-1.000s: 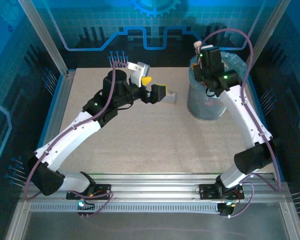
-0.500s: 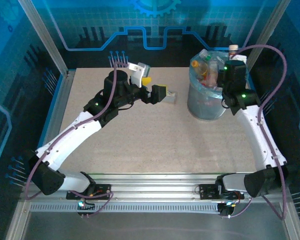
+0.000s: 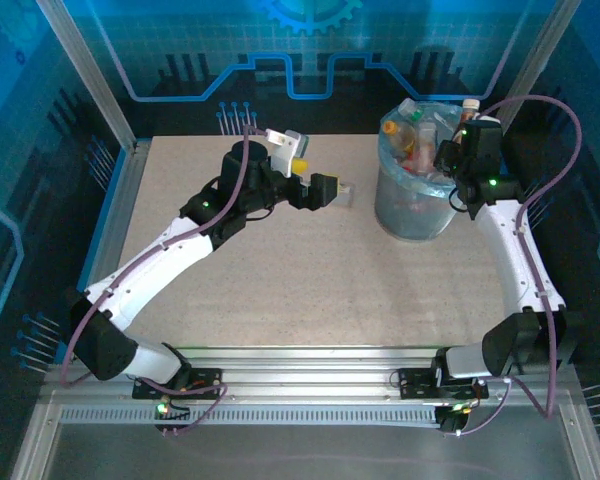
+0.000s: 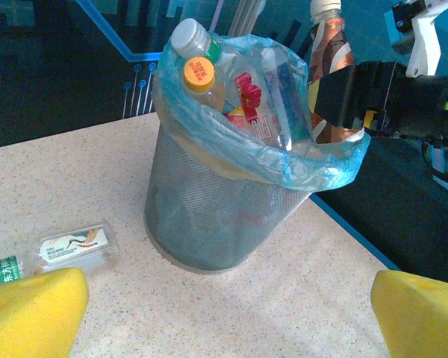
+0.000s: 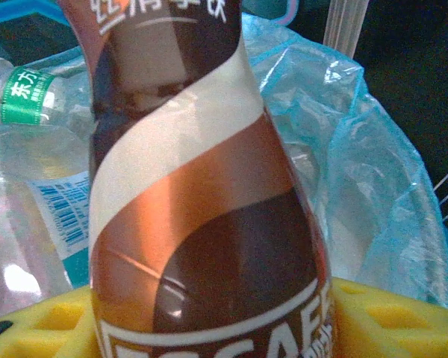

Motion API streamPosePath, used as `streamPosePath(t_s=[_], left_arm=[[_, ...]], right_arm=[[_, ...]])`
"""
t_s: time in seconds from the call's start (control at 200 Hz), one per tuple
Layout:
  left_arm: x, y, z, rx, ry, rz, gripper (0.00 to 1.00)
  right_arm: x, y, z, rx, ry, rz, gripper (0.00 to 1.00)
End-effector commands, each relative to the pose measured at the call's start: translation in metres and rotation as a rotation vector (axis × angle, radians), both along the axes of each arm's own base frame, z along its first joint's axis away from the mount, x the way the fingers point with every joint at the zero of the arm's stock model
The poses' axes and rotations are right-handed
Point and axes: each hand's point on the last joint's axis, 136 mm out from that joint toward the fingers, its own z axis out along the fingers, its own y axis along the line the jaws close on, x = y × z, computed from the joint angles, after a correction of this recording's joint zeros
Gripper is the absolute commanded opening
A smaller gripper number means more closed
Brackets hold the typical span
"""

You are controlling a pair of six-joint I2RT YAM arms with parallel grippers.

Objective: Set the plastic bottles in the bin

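Your right gripper (image 5: 209, 321) is closed on the brown bottle (image 4: 327, 67), yellow pads pressed to both sides of its lower body. It holds the bottle upright at the far right side of the bin's rim, cap upward. The bottle's base is hidden behind the bag (image 4: 313, 168), so you cannot tell whether it is over the opening or just outside it.

The bin (image 4: 209, 216) stands toward the table's far right corner. Its foot is near the blue right edge, leaving you only a narrow strip of tabletop on that side. The bottles (image 4: 198, 74) in it are heaped to the rim, and an orange cap and a pale cap poke above the bag's fold.

Your left gripper (image 4: 224, 313) is spread wide with nothing between its pads (image 4: 30, 313). It hovers high over the table (image 3: 310, 290), left of the bin and facing it. A clear bottle (image 4: 71, 246) lies on its side just ahead of one pad, near the bin's foot but apart from it. Bare tabletop stretches from there to the arm bases.
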Motion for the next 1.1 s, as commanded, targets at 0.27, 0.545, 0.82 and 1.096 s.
streamPosePath(t_s=[0.27, 0.545, 0.82, 1.096], left_arm=[[-0.005, 0.010, -0.007, 0.006, 0.009, 0.038, 0.98], [-0.006, 0.014, -0.009, 0.028, 0.003, 0.049, 0.99], [-0.007, 0.017, -0.008, 0.032, -0.008, 0.050, 0.99], [-0.009, 0.019, -0.010, 0.034, -0.005, 0.049, 0.99]], right_arm=[[0.003, 0.009, 0.014, 0.007, -0.024, 0.037, 0.65], [0.006, 0.016, 0.015, -0.006, -0.008, 0.054, 0.69], [-0.005, 0.009, 0.027, -0.045, -0.014, -0.007, 0.90], [-0.022, 0.004, 0.039, -0.088, -0.078, -0.044, 0.87]])
